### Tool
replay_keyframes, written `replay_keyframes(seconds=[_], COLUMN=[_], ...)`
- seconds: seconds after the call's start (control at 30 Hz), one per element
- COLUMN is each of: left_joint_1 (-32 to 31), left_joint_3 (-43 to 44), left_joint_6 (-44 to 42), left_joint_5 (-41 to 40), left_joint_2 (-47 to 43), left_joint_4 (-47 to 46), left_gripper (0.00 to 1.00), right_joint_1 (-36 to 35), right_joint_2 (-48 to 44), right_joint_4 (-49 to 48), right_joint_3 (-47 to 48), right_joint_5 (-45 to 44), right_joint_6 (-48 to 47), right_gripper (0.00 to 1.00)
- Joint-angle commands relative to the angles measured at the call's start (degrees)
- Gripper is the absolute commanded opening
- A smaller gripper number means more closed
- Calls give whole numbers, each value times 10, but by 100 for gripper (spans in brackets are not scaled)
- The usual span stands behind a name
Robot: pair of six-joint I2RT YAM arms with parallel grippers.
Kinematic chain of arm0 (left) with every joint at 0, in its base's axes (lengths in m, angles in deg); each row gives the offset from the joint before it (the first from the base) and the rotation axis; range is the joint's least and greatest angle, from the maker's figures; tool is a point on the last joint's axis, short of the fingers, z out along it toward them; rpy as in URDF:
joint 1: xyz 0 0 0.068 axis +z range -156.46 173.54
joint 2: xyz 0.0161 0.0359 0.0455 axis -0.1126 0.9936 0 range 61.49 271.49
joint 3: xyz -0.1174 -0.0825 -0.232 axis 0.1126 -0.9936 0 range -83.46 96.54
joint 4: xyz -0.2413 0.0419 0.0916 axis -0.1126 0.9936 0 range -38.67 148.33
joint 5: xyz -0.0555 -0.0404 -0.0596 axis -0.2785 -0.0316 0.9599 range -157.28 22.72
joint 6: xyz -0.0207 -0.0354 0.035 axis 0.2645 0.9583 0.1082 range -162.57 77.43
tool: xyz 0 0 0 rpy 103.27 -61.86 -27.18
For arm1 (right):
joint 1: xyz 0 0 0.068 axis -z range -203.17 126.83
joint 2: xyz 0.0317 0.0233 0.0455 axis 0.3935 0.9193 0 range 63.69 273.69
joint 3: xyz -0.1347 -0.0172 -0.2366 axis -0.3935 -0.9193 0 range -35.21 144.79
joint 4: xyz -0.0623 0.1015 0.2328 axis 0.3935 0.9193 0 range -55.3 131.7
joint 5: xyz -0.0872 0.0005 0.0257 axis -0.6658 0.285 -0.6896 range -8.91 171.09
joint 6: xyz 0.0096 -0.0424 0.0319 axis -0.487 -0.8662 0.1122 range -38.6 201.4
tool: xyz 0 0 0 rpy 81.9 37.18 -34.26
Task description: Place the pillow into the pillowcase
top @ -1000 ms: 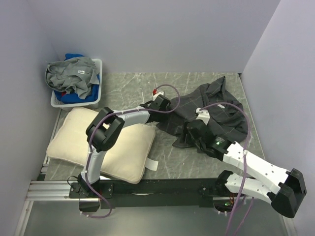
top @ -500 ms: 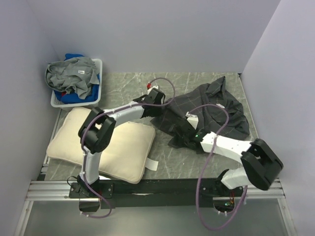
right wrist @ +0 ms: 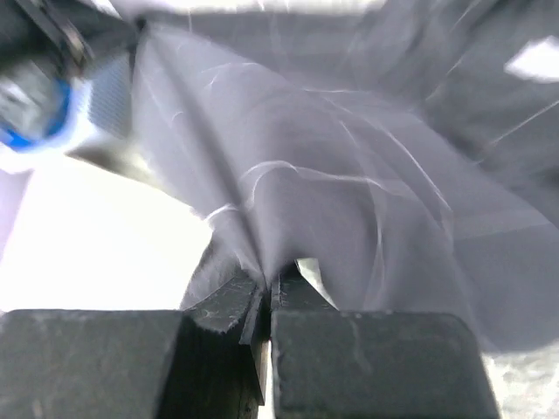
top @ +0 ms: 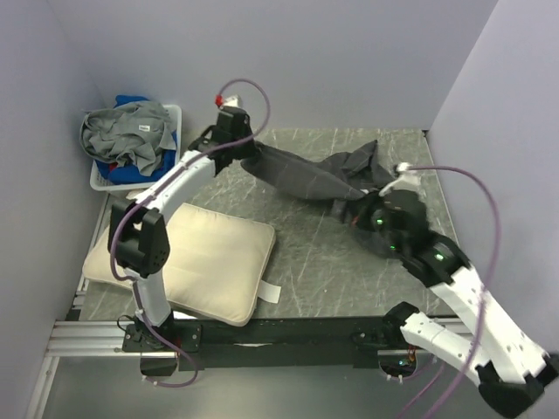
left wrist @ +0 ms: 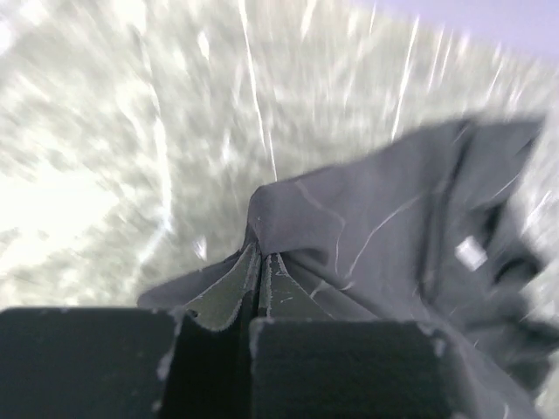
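i read left gripper [top: 251, 155] clamped on pillowcase [top: 306, 179] beyond far edge of pillow [top: 196, 262], right gripper [top: 354, 211] clamped on it right of pillow. cloth spans between, long axis crosswise; pillow nearer left gripper.

free: table [top: 325, 257] right of pillow [top: 203, 262] | blocked: pillowcase [top: 301, 179] spans far side; basket [top: 103, 182] far-left

The pillow [top: 188, 266] lies on the table [top: 323, 262]. Behind the pillow sits the basket [top: 106, 182]; behind and right of the pillow stretches the pillowcase [top: 301, 177].
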State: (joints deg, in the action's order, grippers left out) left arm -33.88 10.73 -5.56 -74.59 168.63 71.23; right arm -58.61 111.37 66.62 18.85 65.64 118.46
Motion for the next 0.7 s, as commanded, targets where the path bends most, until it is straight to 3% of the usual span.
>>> replay_keyframes(seconds=[0.0, 0.23, 0.4, 0.67], left_joint_1=[38, 89, 96, 105], left_joint_3=[52, 38, -8, 38], left_joint_6=[-18, -13, -16, -21], left_joint_5=[0, 28, 56, 63], left_joint_2=[-69, -138, -221, -318], left_joint_4=[15, 1, -81, -169], left_gripper=[1, 1, 1, 1], right_joint_1=[38, 48, 49, 48], right_joint_2=[-33, -14, 19, 96], right_joint_4=[78, 94, 85, 81], right_joint_3=[65, 159, 257, 552], right_joint_5=[27, 37, 82, 138], right_joint_6=[-42, -66, -88, -117], right_gripper=[0, 0, 0, 0])
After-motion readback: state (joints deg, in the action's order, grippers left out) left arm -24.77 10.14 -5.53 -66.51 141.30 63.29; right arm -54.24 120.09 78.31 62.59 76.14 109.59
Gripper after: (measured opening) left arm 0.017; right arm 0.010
